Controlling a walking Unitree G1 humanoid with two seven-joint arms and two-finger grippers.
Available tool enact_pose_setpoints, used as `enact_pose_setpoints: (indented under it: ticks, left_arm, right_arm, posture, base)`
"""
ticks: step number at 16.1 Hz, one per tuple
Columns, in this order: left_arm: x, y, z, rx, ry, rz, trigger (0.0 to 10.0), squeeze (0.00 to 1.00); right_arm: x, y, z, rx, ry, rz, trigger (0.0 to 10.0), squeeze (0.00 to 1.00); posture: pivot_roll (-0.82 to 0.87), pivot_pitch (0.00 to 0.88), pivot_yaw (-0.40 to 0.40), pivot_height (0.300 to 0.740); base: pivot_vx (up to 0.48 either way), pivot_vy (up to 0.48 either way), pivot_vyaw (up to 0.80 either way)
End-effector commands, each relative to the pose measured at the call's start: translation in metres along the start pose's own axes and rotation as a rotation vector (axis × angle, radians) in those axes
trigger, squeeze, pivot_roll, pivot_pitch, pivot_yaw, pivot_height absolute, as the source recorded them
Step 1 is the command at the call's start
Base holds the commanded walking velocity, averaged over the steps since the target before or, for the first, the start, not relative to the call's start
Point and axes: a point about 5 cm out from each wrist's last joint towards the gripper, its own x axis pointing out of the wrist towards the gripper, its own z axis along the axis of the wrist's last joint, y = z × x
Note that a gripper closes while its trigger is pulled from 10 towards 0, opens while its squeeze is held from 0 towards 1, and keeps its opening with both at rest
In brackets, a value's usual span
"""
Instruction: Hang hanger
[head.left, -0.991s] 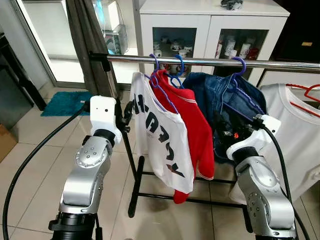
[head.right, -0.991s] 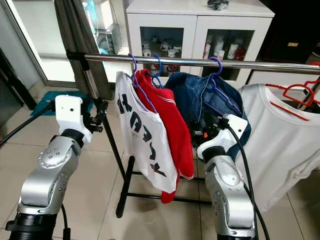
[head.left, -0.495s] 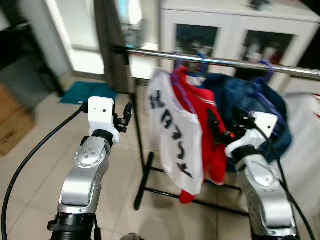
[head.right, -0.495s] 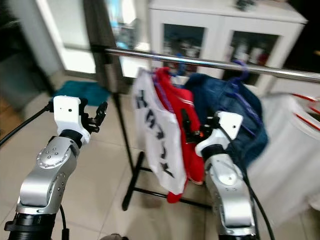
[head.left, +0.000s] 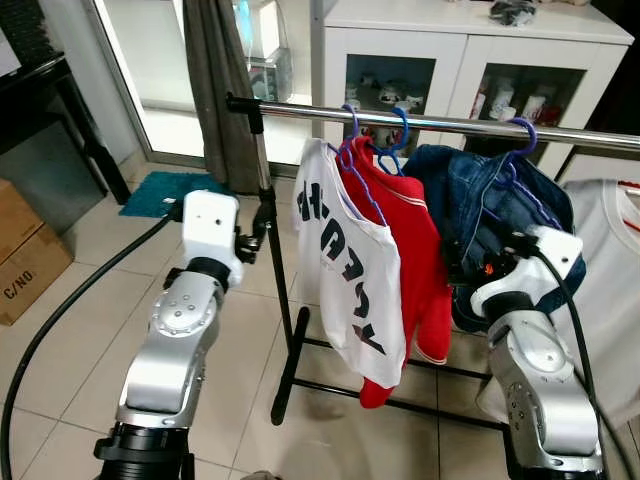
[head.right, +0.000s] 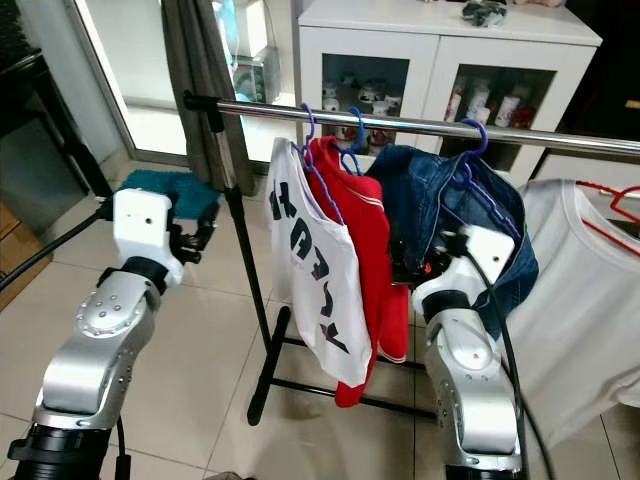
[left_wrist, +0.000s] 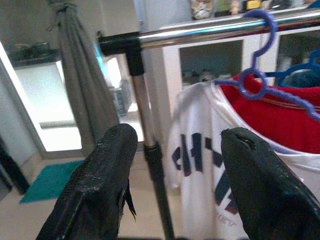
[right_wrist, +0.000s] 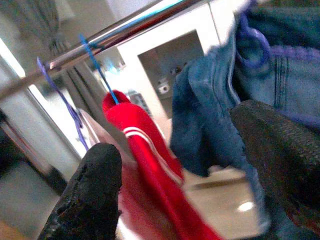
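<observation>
Left eye view: cabinet (head.left: 470, 60) behind rail (head.left: 430, 122), curtain (head.left: 215, 80) beside it.

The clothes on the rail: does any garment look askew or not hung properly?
Yes. The denim jacket sits bunched and lopsided on its purple hanger, not flat like the white printed shirt and red top on the rail. Both grippers, left and right, are open and empty.

Head stereo downward; wrist views railward
</observation>
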Motion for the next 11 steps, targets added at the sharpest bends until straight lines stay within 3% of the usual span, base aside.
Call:
enact_pose_setpoints:
  ticks: [1, 2, 3, 5, 7, 10, 11]
  left_arm:
    - [0.002, -0.001, 0.001, 0.007, -0.003, -0.009, 10.0, 0.00]
    - [0.002, 0.000, 0.002, 0.006, -0.005, -0.001, 10.0, 0.00]
    - [0.004, 0.000, 0.003, 0.002, -0.010, 0.001, 10.0, 0.00]
    - [0.004, -0.002, 0.005, 0.034, -0.020, -0.017, 10.0, 0.00]
    - [0.004, -0.005, 0.005, 0.034, -0.023, -0.032, 10.0, 0.00]
    - [0.006, -0.004, 0.005, 0.012, -0.023, -0.027, 10.0, 0.00]
    - [0.006, -0.004, 0.004, 0.009, -0.020, -0.026, 10.0, 0.00]
  right_arm:
    - [-0.001, 0.002, 0.007, 0.048, -0.016, 0.015, 10.0, 0.00]
    - [0.000, 0.004, 0.005, 0.032, -0.005, 0.026, 10.0, 0.00]
    - [0.000, 0.008, 0.000, -0.060, 0.017, 0.028, 10.0, 0.00]
    - [0.001, 0.009, -0.003, -0.030, 0.031, 0.033, 10.0, 0.00]
    - [0.003, 0.008, -0.001, 0.016, 0.028, 0.021, 10.0, 0.00]
    - [0.004, 0.011, 0.001, -0.006, 0.021, 0.058, 10.0, 0.00]
    - [0.004, 0.014, 0.002, -0.060, 0.021, 0.090, 10.0, 0.00]
  posture:
    - [-0.05, 0.000, 0.044, 0.740]
    - [-0.05, 0.000, 0.045, 0.740]
    - [-0.04, 0.000, 0.042, 0.740]
    - [-0.04, 0.000, 0.039, 0.740]
    - [-0.04, 0.000, 0.040, 0.740]
    - [-0.04, 0.000, 0.039, 0.740]
    - [-0.04, 0.000, 0.036, 0.740]
  base:
    - [0.000, 0.000, 0.00]
    - [0.000, 0.000, 0.00]
    - [0.000, 0.000, 0.80]
    - [0.000, 0.000, 0.80]
    - [0.240, 0.000, 0.25]
    - [0.257, 0.000, 0.00]
    - [0.259, 0.000, 0.00]
